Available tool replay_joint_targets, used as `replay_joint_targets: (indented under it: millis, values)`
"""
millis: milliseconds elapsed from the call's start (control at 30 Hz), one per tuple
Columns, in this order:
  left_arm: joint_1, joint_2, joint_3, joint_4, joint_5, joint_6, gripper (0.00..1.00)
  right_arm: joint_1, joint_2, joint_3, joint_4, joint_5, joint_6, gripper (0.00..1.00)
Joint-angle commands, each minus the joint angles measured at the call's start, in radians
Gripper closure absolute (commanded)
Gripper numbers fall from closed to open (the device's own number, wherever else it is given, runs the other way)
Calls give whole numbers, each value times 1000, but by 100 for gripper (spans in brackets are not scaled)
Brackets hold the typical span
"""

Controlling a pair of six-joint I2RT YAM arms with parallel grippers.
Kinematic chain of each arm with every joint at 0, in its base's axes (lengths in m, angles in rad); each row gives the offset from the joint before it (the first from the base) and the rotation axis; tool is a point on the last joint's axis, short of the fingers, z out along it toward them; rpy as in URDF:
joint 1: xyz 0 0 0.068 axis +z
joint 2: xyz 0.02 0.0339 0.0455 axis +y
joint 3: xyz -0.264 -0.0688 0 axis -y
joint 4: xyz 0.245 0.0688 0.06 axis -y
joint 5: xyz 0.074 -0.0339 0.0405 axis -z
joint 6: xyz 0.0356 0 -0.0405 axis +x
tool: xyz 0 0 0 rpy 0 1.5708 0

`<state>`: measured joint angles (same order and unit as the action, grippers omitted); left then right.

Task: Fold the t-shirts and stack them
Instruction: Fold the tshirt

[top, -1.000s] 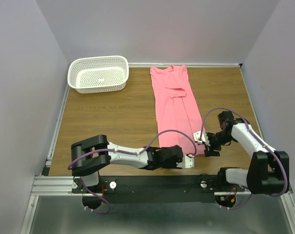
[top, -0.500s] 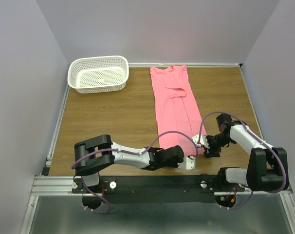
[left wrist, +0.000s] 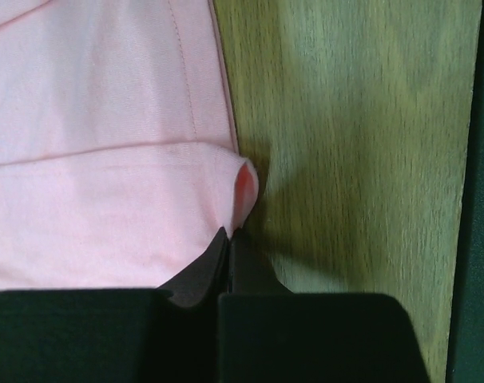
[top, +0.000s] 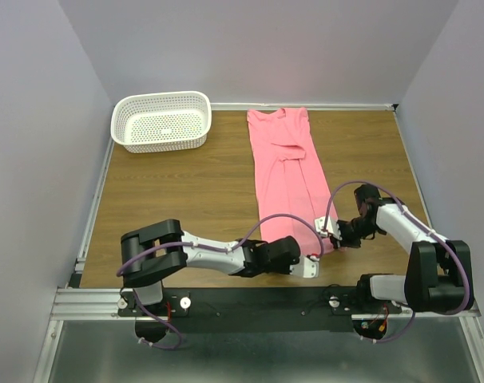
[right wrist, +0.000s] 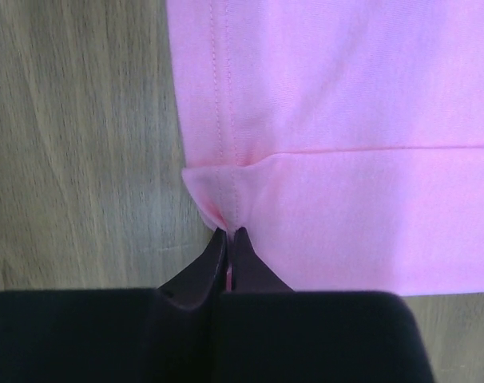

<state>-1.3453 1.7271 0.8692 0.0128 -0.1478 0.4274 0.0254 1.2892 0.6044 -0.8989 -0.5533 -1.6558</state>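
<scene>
We see the worktop (top: 186, 191) under soft, even light from above, bright and with no glare on the wood. The arms throw only faint shadows toward its near edge. The top view is sharp throughout. In the left wrist view the shirt (left wrist: 106, 120) looks washed out, and a dark shadow lies on the wood beside the left fingers (left wrist: 202, 271), which are blurred. The right fingers (right wrist: 198, 275) blur too, while the shirt's stitching stays crisp.

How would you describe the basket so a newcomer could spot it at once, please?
Look at the far left corner of the wooden table. The basket stands there, left of the folded pink t-shirt. It alone is white, oval and perforated.
</scene>
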Motion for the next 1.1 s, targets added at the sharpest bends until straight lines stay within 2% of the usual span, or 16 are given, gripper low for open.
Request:
replay_joint_targets:
  millis: [0,133,333,367,467,500,600,700,767,800,900,1067]
  values:
    - [26,-52,-30,-34,131,37,100,5,10,14,17,-8,42,99]
    - [87,-131,-62,-17,185,100,100,5,18,112,-96,-59,39,100]
    - [254,-170,-15,42,240,166,100,4,111,306,-84,-138,171,99]
    - [306,-164,16,61,247,178,100,4,133,342,-60,-143,232,99]
    - [385,-109,89,75,274,226,100,5,248,494,-29,-146,341,99]
    - [443,-89,155,78,278,237,100,4,280,536,13,-145,376,99]
    - [526,15,321,53,298,270,100,5,410,699,92,-119,507,99]
    - [644,176,506,4,323,274,100,5,562,878,127,-97,608,99]
    - [679,241,592,-13,330,271,100,5,663,958,136,-93,658,99]
    - [690,299,673,-77,335,272,100,5,697,1025,147,-88,671,99]
    - [725,365,776,-144,332,275,100,5,790,1130,173,-56,729,100]
    - [745,428,807,-160,335,283,100,5,894,1255,187,-19,794,100]
